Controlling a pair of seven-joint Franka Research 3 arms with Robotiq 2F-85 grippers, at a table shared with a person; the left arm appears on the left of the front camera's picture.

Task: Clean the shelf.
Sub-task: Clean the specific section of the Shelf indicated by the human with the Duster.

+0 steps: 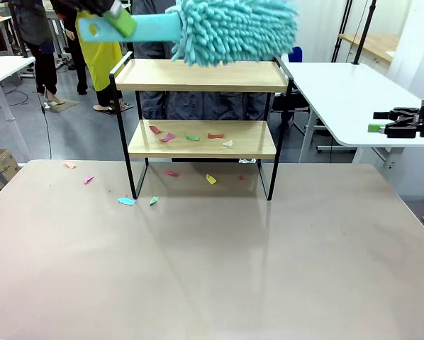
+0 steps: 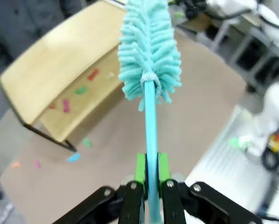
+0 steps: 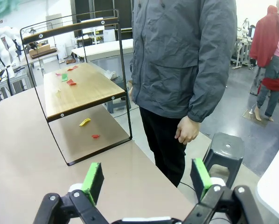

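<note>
High in front of the shelf, upper middle of the front view: duster ready for its sweep.
Left claw [image 2: 150, 173] is pinching the teal handle of the duster [image 1: 233, 28]. Its fluffy head is in the air in front of the shelf [image 1: 198, 76], clear of the top board. The shelf stands at the far middle of the counter [image 1: 212, 269]. The top board looks bare. The paper scraps [image 1: 191, 136] lie on the lower board at frame centre, with more on the counter beneath and at lower left of the legs. I judge the step goes best with the head laid flat and swept lengthwise between the end rails, then angled under the top board to push the scraps out the open front. Right claw [image 3: 146, 179] is spread wide and empty, well apart at the right edge.
</note>
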